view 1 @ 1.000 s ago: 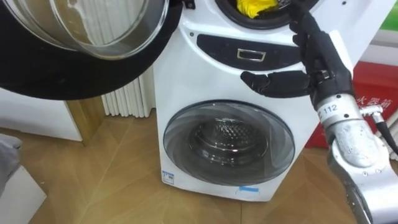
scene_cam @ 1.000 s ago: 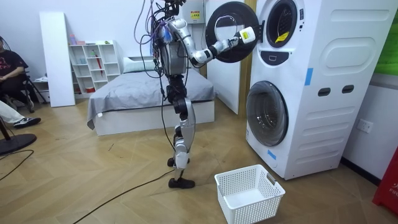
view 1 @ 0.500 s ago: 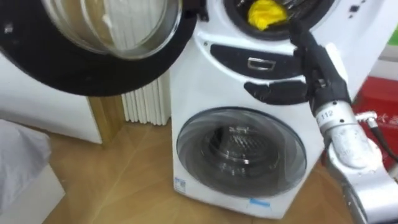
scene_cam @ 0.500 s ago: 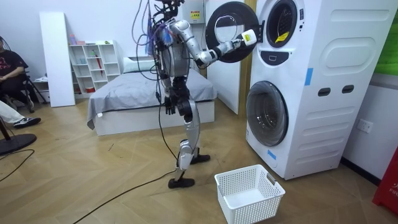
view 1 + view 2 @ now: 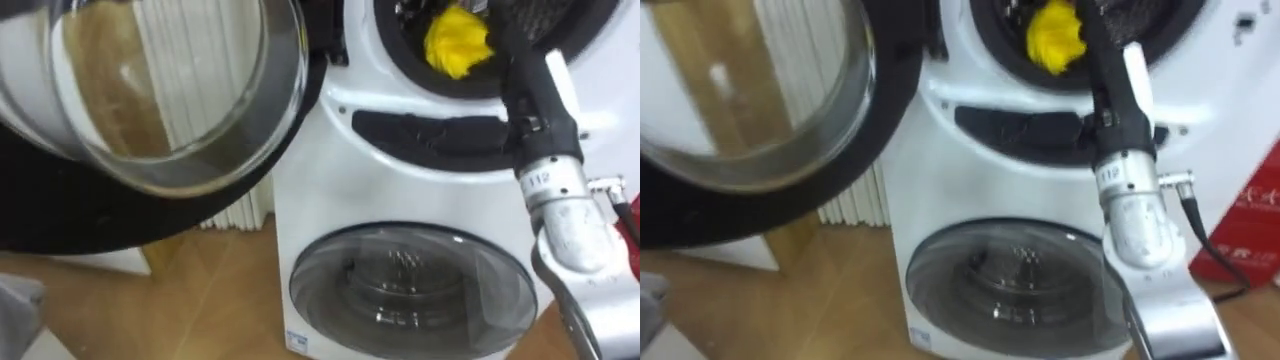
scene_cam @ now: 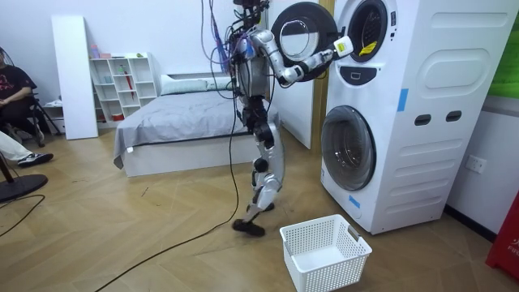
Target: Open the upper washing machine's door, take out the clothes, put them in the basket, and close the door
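Observation:
A yellow cloth [image 5: 455, 40] lies in the open upper drum of the white stacked washing machine [image 5: 320, 190]; the cloth [image 5: 1052, 35] also shows in the right eye view. My right hand [image 5: 535, 95] reaches up to the drum's mouth just right of the cloth, fingers straight and open, their tips running past the top edge. I cannot tell whether they touch the cloth. The round upper door [image 5: 150, 100] hangs wide open at the left. In the room view the right hand [image 6: 335, 47] is at the upper drum, and I stand mid-step before the machine.
The lower drum's door [image 5: 410, 290] is closed. A white laundry basket [image 6: 324, 253] sits on the wooden floor in front of the machine. A white radiator [image 5: 200, 60] shows behind the open door. A bed [image 6: 186, 122] stands behind me. A person [image 6: 12, 89] sits at the far left.
I have walked closer to the machine, to the room view's right. My right hand has come closer to the drum's mouth beside the yellow cloth.

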Tool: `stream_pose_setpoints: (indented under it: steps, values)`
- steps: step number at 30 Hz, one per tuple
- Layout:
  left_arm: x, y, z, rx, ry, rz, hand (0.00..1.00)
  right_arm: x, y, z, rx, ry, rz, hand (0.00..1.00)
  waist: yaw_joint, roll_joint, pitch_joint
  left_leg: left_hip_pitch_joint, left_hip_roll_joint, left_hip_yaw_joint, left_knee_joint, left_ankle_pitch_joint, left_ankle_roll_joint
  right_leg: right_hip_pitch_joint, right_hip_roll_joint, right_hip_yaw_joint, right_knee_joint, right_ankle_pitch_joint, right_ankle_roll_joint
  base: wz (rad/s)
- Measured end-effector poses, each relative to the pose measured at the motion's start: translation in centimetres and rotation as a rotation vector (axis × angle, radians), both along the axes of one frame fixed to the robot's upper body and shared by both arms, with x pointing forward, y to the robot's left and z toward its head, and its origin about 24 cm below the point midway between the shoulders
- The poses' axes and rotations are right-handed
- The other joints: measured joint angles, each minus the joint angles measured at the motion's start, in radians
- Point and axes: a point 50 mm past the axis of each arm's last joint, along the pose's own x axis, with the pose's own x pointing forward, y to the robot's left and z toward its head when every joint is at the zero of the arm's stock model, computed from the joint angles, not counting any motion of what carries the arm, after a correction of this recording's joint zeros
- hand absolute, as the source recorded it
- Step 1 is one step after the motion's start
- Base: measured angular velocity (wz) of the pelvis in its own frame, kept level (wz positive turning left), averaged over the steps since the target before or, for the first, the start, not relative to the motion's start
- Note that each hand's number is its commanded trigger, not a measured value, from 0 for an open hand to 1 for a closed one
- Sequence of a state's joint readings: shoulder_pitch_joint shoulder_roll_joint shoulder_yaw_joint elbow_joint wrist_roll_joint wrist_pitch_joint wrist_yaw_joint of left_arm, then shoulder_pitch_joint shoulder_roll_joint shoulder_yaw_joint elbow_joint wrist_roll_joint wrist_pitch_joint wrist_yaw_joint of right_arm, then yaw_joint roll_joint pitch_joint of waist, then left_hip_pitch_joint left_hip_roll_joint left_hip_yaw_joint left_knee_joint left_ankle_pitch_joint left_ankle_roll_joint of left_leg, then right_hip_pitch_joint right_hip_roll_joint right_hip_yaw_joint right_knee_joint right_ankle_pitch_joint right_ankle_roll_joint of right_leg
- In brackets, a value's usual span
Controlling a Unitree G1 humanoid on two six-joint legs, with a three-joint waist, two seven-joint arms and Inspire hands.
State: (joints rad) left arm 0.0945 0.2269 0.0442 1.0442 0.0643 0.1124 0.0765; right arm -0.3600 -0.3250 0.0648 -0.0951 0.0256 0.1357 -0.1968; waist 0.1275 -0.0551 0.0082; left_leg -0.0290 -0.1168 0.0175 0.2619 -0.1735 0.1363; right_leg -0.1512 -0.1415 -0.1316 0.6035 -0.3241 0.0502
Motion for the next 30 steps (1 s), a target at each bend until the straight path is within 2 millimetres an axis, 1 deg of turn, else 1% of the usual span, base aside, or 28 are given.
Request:
stream_pose_setpoints:
  steps: [1, 2, 3, 4, 5, 6, 7, 8, 10, 12, 14, 17, 18, 19, 22, 25, 27, 29, 30]
  values:
    - [0.1, -0.2, 0.0, -0.01, -0.009, 0.003, 0.0, 0.0, 0.0, 0.0, -0.003, 0.0, 0.005, 0.0, 0.002, -0.002, -0.0013, 0.017, 0.002, 0.0, -0.014, 0.0, 0.0, -0.011, 0.022, 0.006, -0.11, 0.025, -0.015, 0.0]
    - [0.1, -0.3, -0.1, -0.014, -0.009, 0.004, 0.0, 0.0, 0.1, 0.0, -0.003, 0.0, 0.006, 0.0, 0.002, -0.002, -0.0016, 0.026, 0.002, 0.0, -0.019, 0.0, -0.001, -0.014, 0.031, 0.007, -0.163, 0.047, -0.019, 0.09]
    - [-0.1, -0.4, -0.2, -0.018, -0.002, 0.007, 0.0, -0.1, 0.1, 0.0, -0.006, 0.002, 0.009, 0.0, 0.0, -0.001, -0.0033, 0.046, 0.003, 0.001, -0.026, -0.001, -0.002, -0.013, 0.045, 0.012, -0.226, 0.146, -0.03, 0.2]
    - [-0.6, -0.5, -0.3, -0.019, 0.011, 0.011, 0.0, -0.1, 0.2, -0.2, -0.013, 0.006, 0.014, 0.0, -0.003, 0.008, -0.01, 0.063, 0.012, -0.001, -0.029, -0.007, -0.013, 0.009, 0.058, 0.008, -0.249, 0.178, -0.038, 0.16]
    - [-0.7, -0.5, -0.3, -0.019, 0.012, 0.011, 0.0, -0.1, 0.2, -0.1, -0.013, 0.005, 0.016, 0.0, -0.002, 0.011, -0.012, 0.07, 0.018, 0.001, -0.032, -0.008, -0.015, 0.025, 0.065, 0.004, -0.27, 0.184, -0.039, -0.05]
    - [-1.1, -0.3, -0.4, -0.016, 0.022, 0.016, 0.0, -0.1, 0.2, -0.1, -0.013, 0.002, 0.018, 0.0, 0.006, 0.015, -0.0145, 0.081, 0.028, -0.001, -0.041, -0.01, -0.017, 0.056, 0.08, 0.003, -0.315, 0.193, -0.046, -0.16]
    - [-1.7, -0.3, -0.5, -0.016, 0.046, 0.023, 0.0, -0.1, 0.2, -0.1, -0.014, 0.002, 0.017, 0.0, 0.007, 0.024, -0.0145, 0.094, 0.041, 0.003, -0.049, -0.014, -0.024, 0.088, 0.095, 0.003, -0.36, 0.21, -0.049, -0.15]
    - [-2.1, -0.3, -0.6, -0.016, 0.057, 0.026, 0.0, -0.1, 0.2, -0.1, -0.014, 0.002, 0.017, 0.0, 0.006, 0.024, -0.0148, 0.1, 0.044, 0.007, -0.055, -0.014, -0.025, 0.098, 0.1, 0.005, -0.375, 0.212, -0.051, -0.09]
    - [-3.3, -0.2, -0.7, -0.014, 0.087, 0.033, 0.0, -0.1, 0.1, 0.0, -0.011, -0.003, 0.01, 0.0, 0.007, 0.024, -0.0154, 0.126, 0.06, 0.014, -0.08, -0.02, -0.035, 0.116, 0.119, 0.009, -0.394, 0.214, -0.053, -0.14]
    - [-3.8, -0.3, -0.8, -0.016, 0.099, 0.036, 0.0, -0.1, 0.2, 0.2, -0.014, -0.016, 0.003, 0.0, 0.006, 0.021, -0.0176, 0.131, 0.066, 0.015, -0.089, -0.021, -0.037, 0.118, 0.128, 0.017, -0.402, 0.215, -0.055, -0.12]
    - [-3.5, -0.4, -0.8, -0.019, 0.096, 0.035, 0.0, -0.2, 0.2, 0.7, -0.027, -0.037, -0.004, 0.0, 0.005, 0.021, -0.0176, 0.131, 0.071, 0.026, -0.096, -0.022, -0.04, 0.115, 0.134, 0.019, -0.409, 0.216, -0.056, -0.12]
    - [-2.7, -0.5, -0.8, -0.022, 0.076, 0.03, 0.0, -0.3, 0.4, 1.1, -0.031, -0.057, -0.004, 0.0, 0.001, 0.02, -0.017, 0.129, 0.074, 0.034, -0.099, -0.023, -0.04, 0.117, 0.137, 0.02, -0.422, 0.216, -0.057, -0.07]
    - [-2.3, -0.6, -0.7, -0.023, 0.066, 0.027, 0.0, -0.3, 0.4, 1.1, -0.03, -0.058, -0.003, 0.0, -0.002, 0.018, -0.0161, 0.13, 0.075, 0.038, -0.099, -0.023, -0.04, 0.117, 0.139, 0.021, -0.422, 0.216, -0.057, 0.0]
    - [-1.9, -0.6, -0.7, -0.025, 0.053, 0.028, 0.0, -0.3, 0.4, 1.3, -0.027, -0.062, 0.0, 0.0, -0.013, 0.014, -0.0137, 0.128, 0.077, 0.038, -0.1, -0.024, -0.042, 0.116, 0.141, 0.023, -0.422, 0.216, -0.058, 0.0]
    - [-1.1, -0.8, -0.5, -0.027, 0.018, 0.016, 0.0, -0.4, -0.3, 1.9, -0.026, -0.087, -0.018, 0.0, -0.022, 0.006, -0.0101, 0.127, 0.081, 0.039, -0.112, -0.025, -0.043, 0.109, 0.146, 0.022, -0.424, 0.217, -0.059, 0.0]
    - [-1.2, -1.0, -0.5, -0.033, 0.01, 0.014, 0.0, -0.9, -0.1, 3.1, -0.018, -0.146, -0.006, 0.0, -0.03, 0.005, -0.0093, 0.123, 0.082, 0.039, -0.115, -0.027, -0.047, 0.107, 0.15, 0.025, -0.437, 0.22, -0.064, -0.09]
    - [-1.3, -1.0, -0.5, -0.032, 0.01, 0.015, 0.0, -1.2, -0.2, 3.6, 0.01, -0.164, 0.002, 0.0, -0.039, 0.005, -0.0091, 0.125, 0.083, 0.039, -0.115, -0.027, -0.047, 0.108, 0.153, 0.031, -0.436, 0.221, -0.065, -0.06]
    - [-1.7, -1.0, -0.6, -0.032, 0.014, 0.02, 0.0, -1.2, -0.4, 3.7, 0.041, -0.169, 0.009, 0.0, -0.039, 0.006, -0.0091, 0.13, 0.085, 0.046, -0.116, -0.027, -0.047, 0.109, 0.161, 0.047, -0.437, 0.223, -0.068, -0.15]
    - [-2.2, -0.9, -0.6, -0.031, 0.023, 0.023, 0.0, -1.3, -0.4, 3.8, 0.048, -0.172, 0.014, 0.0, -0.044, 0.006, -0.0089, 0.131, 0.087, 0.052, -0.116, -0.027, -0.047, 0.108, 0.16, 0.049, -0.438, 0.225, -0.071, -0.17]
